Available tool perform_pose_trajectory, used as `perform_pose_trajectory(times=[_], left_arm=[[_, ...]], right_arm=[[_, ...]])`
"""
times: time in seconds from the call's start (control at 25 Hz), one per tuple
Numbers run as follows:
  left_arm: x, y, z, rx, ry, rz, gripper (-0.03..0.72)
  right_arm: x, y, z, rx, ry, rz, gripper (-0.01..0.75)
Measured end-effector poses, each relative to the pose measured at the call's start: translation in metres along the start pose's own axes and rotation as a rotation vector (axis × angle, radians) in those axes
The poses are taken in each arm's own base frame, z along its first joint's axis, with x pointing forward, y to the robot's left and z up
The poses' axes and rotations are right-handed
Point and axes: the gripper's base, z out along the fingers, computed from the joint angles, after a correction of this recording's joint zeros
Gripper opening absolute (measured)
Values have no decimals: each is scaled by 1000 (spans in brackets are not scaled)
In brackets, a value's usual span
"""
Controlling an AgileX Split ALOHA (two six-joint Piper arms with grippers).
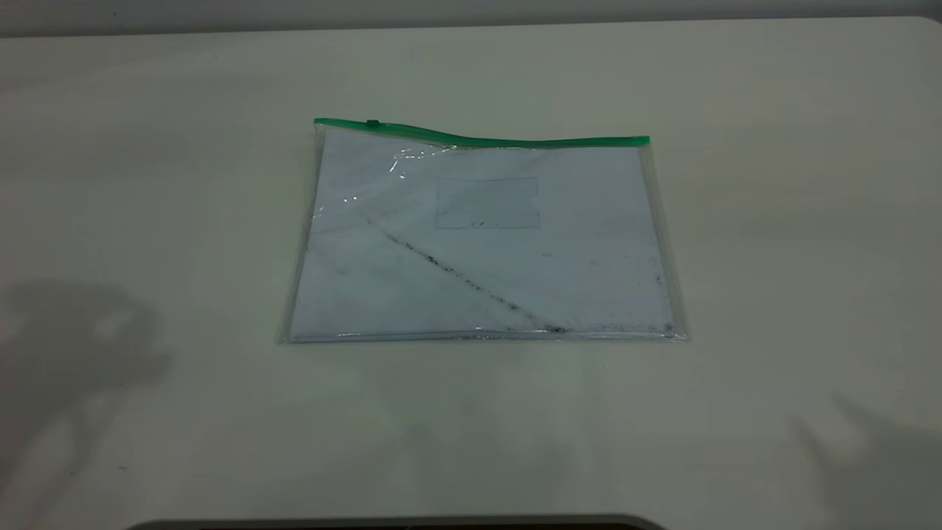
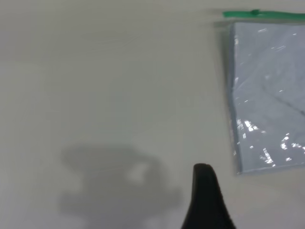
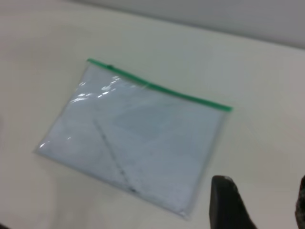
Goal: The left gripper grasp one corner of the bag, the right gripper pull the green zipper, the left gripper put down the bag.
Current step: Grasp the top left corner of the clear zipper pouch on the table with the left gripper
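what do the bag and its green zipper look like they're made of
The bag looks like thin clear glossy plastic: white paper shows through and glare spots glint near its top. The green zipper looks like a bright, opaque plastic strip, slightly wavy, with a small slider tab; probably flexible.

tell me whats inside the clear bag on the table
Through the bag, a white paper sheet fills almost all of it. Anything beneath that sheet is covered.

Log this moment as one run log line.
bag: flat on table, untouched | green zipper: far edge, slider near left end | left end effector: off bag | right end effector: part open, off bag
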Motion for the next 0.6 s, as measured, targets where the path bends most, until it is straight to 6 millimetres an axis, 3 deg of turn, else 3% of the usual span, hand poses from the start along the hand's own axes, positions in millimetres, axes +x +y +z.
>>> perform_pose_trajectory(times=[0.36, 0.6], left_arm=[[-22, -3, 52, 137, 66, 30, 590], [-36, 1, 102, 187, 151, 46, 590]], right_arm=[[-26, -28, 114, -189, 105, -99, 438], [-44, -14, 188, -330, 150, -132, 499]])
